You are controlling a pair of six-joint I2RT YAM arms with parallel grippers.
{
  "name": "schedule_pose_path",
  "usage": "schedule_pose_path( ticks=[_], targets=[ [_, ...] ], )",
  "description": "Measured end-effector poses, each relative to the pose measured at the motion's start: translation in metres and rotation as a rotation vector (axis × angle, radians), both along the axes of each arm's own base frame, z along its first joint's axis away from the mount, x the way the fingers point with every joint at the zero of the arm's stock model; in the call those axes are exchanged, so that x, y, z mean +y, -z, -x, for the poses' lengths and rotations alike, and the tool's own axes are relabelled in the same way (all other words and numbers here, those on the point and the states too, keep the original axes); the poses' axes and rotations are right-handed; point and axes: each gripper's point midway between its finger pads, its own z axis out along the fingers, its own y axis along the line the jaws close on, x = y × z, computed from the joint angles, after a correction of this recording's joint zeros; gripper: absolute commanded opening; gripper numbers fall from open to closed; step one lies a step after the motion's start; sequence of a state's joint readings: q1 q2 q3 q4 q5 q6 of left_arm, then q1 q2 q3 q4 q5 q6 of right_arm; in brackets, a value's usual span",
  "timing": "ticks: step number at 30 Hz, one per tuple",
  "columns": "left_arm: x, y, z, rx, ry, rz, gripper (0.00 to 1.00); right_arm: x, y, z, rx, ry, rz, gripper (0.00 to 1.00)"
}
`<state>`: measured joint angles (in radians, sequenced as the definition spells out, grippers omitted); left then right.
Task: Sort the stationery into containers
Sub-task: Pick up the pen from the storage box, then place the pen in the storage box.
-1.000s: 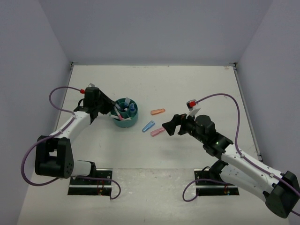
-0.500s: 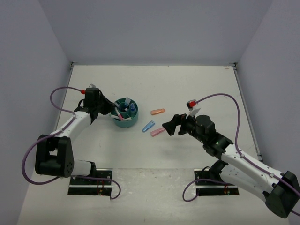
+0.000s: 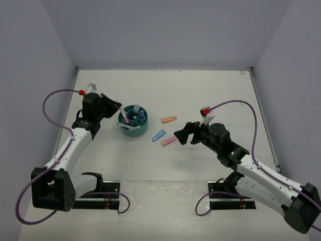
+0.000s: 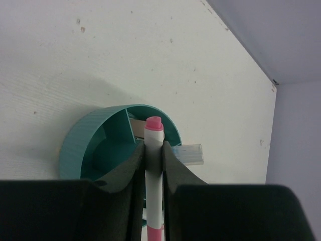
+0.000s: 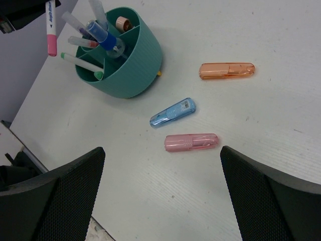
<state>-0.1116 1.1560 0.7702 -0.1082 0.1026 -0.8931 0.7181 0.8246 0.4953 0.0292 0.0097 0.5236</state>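
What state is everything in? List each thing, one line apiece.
left gripper: shut on the pink-capped pen
right gripper: open, holding nothing
teal organizer: upright, several pens standing inside
pink-capped pen: clamped, outside the teal organizer
orange marker: lying flat on the table
light-blue marker: lying flat
pink marker: lying flat
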Motion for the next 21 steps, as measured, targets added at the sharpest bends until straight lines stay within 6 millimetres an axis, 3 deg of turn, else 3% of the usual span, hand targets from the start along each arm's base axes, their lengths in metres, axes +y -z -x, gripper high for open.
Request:
schedule_pose_path(
  ticks=[8, 15, 19, 21],
  targets=[
    [-0.001, -0.005, 0.018, -0.182, 0.022, -0.100, 0.00, 0.000, 0.000, 0.000, 0.000, 0.000, 0.000, 0.98],
    [-0.039, -0.056, 0.052, -0.589, 0.096, -0.173, 0.00, 0.001, 0.008, -0.001, 0.022, 0.000, 0.017, 0.99],
    [-0.027, -0.073, 0.057, -0.738, 0.030, -0.205, 0.00, 0.002, 0.009, -0.001, 0.024, 0.000, 0.018, 0.99],
    [-0.022, -0.070, 0.060, -0.772, 0.007, -0.224, 0.00, 0.002, 0.009, -0.001, 0.023, 0.000, 0.018, 0.99]
  ],
)
